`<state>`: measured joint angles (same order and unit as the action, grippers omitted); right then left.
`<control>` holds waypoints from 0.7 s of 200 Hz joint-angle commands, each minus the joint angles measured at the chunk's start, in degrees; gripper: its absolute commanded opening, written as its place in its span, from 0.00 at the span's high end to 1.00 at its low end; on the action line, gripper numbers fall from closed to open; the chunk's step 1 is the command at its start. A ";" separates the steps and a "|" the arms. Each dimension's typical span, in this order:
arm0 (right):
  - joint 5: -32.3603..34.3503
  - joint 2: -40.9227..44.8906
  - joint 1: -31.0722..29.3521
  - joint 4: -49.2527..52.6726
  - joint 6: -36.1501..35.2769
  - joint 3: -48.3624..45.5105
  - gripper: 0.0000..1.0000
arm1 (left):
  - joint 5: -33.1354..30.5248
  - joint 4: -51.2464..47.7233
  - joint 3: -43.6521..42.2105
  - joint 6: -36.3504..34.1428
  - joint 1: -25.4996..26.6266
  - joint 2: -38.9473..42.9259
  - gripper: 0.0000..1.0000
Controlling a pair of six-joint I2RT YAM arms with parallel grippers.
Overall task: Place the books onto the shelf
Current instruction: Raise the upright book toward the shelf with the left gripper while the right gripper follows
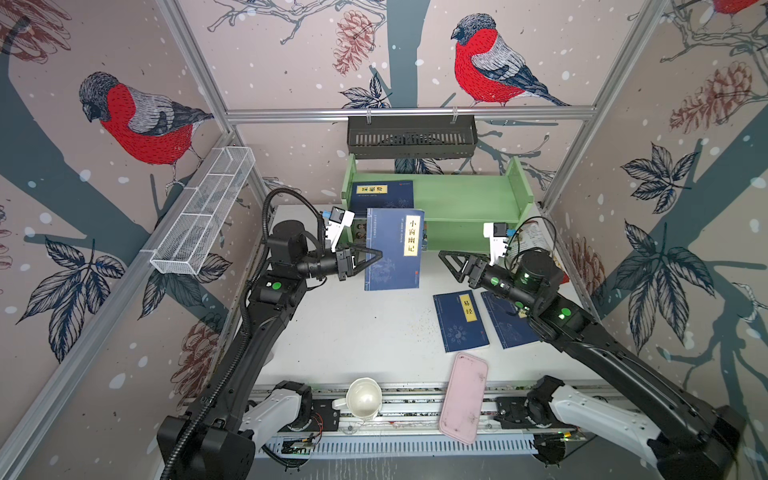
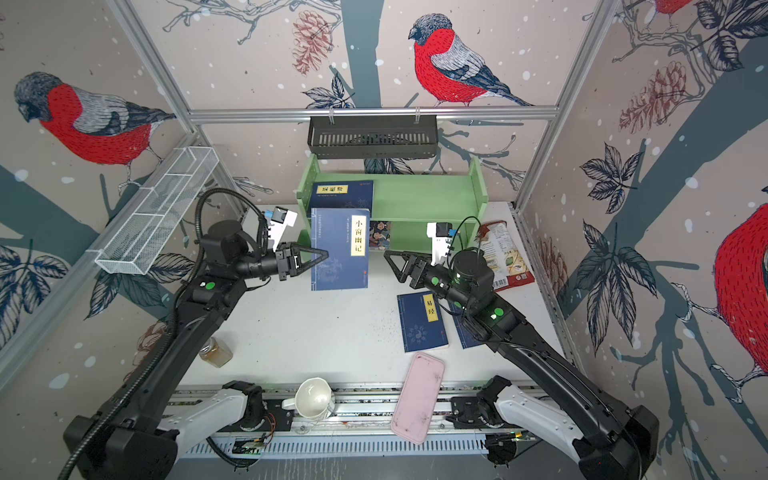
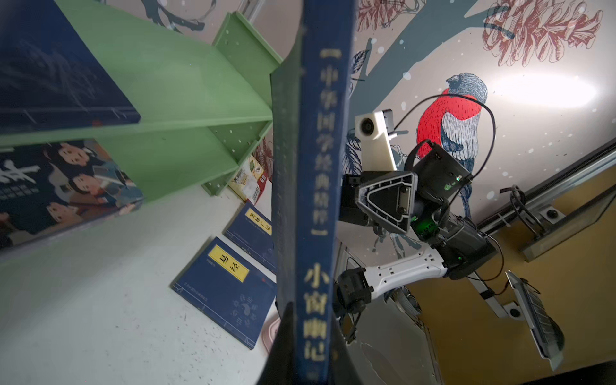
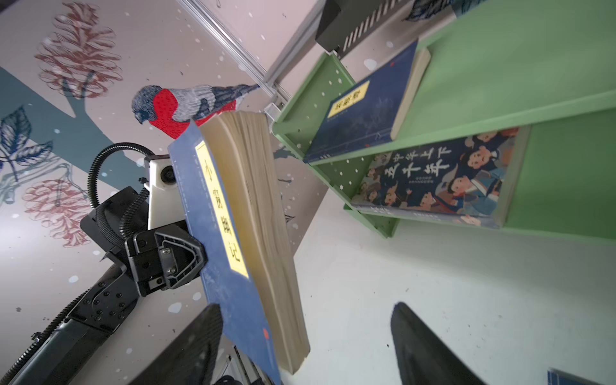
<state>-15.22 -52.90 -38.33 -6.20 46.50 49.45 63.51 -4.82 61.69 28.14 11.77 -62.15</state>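
Navy-blue covers with yellow title labels are shown on the books [image 1: 394,249]; the shelf [image 1: 465,199] is painted light green, the tray [image 1: 463,397] pale pink, and the walls [image 1: 257,75] are printed with red-breasted birds [image 1: 486,62].

Green two-tier shelf [image 1: 465,203] upper centre. Top-tier navy book [image 1: 382,194] lies flat; cartoon book [image 4: 440,180] in lower tier. Raised navy book [image 1: 395,249] mid-frame, cover up. 易经 book [image 1: 460,322] and fourth navy book [image 1: 503,328] flat on desk [image 1: 353,332], centre-right.
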 commanded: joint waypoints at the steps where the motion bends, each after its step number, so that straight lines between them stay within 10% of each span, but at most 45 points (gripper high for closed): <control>1: -1.17 0.43 -0.03 -9.39 3.65 -0.25 0.18 | -3.17 8.34 3.92 6.06 0.00 -1.99 1.00; 59: -1.62 -2.56 -5.27 -22.31 9.04 0.06 0.14 | -13.31 24.62 13.01 27.04 -2.59 -7.61 1.00; 140: 0.54 -16.88 -12.00 -33.51 9.59 7.60 0.13 | -14.85 47.68 4.95 52.64 -3.42 -11.11 1.00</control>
<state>-15.40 -66.81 -49.87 -33.71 55.35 54.57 49.45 31.14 68.05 72.49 8.43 -73.17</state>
